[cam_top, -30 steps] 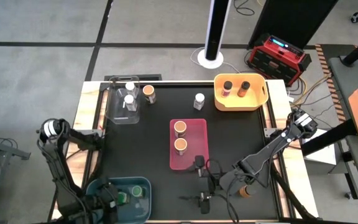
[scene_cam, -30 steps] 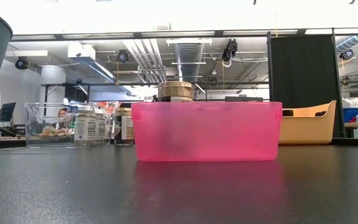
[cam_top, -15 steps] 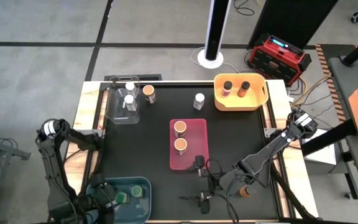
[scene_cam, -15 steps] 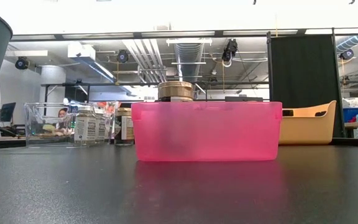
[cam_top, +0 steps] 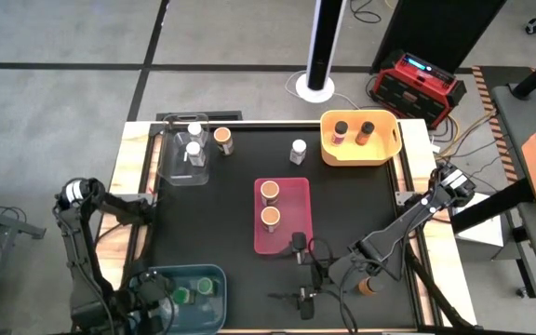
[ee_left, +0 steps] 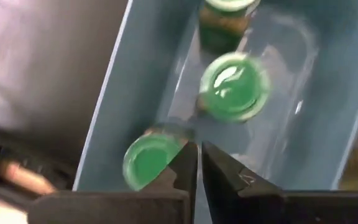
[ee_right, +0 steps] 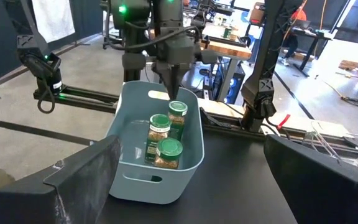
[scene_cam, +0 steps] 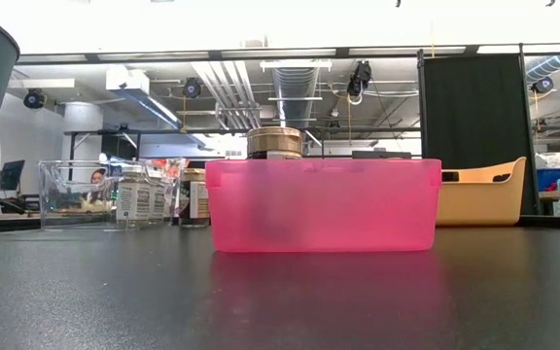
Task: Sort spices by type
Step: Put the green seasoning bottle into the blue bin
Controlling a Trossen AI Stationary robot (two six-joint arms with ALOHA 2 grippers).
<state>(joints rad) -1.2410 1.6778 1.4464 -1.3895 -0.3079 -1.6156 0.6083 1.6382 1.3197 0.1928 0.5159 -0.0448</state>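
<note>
Three green-lidded spice jars point(ee_right: 168, 147) stand in the blue bin point(cam_top: 214, 275) at the table's near left corner. My left gripper point(ee_left: 198, 155) hangs shut just above the bin's inside, beside one green lid point(ee_left: 146, 160), with nothing between its fingers. My right gripper point(cam_top: 335, 272) stands open low over the table's near right part and faces the blue bin point(ee_right: 135, 168). An orange-lidded jar point(cam_top: 368, 286) stands on the table right beside it. Two orange-lidded jars point(cam_top: 270, 192) stand in the pink bin point(cam_top: 298, 186).
A clear bin point(cam_top: 177, 166) at the far left holds two white-lidded jars. An orange-lidded jar point(cam_top: 222, 140) and a white-lidded jar point(cam_top: 298, 149) stand loose on the table near the far edge. A yellow bin point(cam_top: 384, 149) at the far right holds two dark-lidded jars.
My left gripper has drawn back a little from over the blue bin's middle toward the table's near left corner. The jars and bins have stayed in place.
</note>
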